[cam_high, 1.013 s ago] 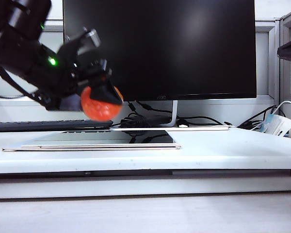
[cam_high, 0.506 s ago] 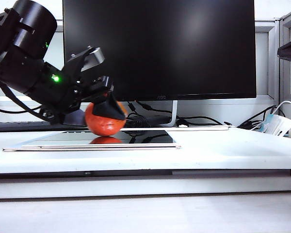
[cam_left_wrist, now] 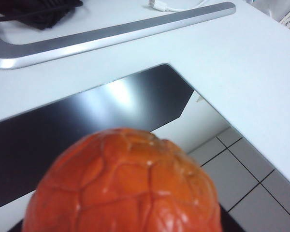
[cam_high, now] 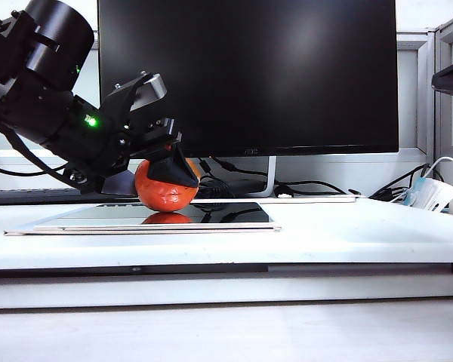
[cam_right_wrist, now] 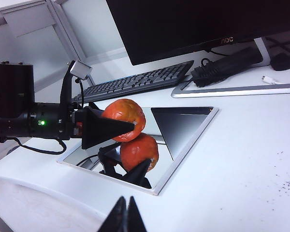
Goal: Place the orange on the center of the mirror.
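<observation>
Orange (cam_high: 164,190), clamped between the black fingers of my left gripper (cam_high: 162,170), sits low over the mirror (cam_high: 234,214), its underside at or just above the glass, its reflection directly beneath. Mirror lies flat on the white table (cam_high: 347,234), left of centre, before the black monitor (cam_high: 287,75). My right gripper (cam_right_wrist: 125,216) is held level, high at the right, fingertips pressed together, holding nothing.
</observation>
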Robot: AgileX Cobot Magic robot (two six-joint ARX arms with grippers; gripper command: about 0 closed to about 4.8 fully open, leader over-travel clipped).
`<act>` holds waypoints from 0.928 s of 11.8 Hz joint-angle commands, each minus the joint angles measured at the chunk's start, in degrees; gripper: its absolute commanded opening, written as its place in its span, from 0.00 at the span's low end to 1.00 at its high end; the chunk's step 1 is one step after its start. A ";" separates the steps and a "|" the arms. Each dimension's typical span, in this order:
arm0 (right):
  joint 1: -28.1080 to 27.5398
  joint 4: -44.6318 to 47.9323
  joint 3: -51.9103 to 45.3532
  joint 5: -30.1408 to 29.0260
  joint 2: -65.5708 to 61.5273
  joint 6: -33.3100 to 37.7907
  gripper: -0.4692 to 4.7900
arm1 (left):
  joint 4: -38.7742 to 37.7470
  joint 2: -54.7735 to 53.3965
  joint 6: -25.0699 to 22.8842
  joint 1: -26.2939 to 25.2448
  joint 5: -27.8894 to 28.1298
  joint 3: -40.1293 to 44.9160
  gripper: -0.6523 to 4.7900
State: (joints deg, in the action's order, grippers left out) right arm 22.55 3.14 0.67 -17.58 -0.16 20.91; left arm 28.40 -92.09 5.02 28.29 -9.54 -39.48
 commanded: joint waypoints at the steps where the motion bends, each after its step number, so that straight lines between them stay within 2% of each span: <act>1: 0.00 1.01 -0.39 -0.11 0.02 -0.15 0.09 | -2.34 -0.17 0.20 -0.02 0.33 0.11 0.86; 2: 0.00 1.03 -0.39 -0.13 0.02 -0.17 0.09 | -2.32 -0.17 0.24 -0.02 0.28 0.11 0.98; 3: 0.02 1.01 -0.39 -0.13 0.02 -0.15 0.09 | -1.07 -0.15 0.77 -0.02 -1.20 0.11 1.00; 11: 0.00 1.01 -0.39 -0.13 0.02 -0.15 0.09 | 4.48 -0.04 4.04 -0.02 -4.85 0.09 1.00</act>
State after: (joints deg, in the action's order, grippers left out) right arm 22.55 3.14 0.67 -17.65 -0.16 20.91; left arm 31.05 -92.40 8.88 28.27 -13.08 -39.35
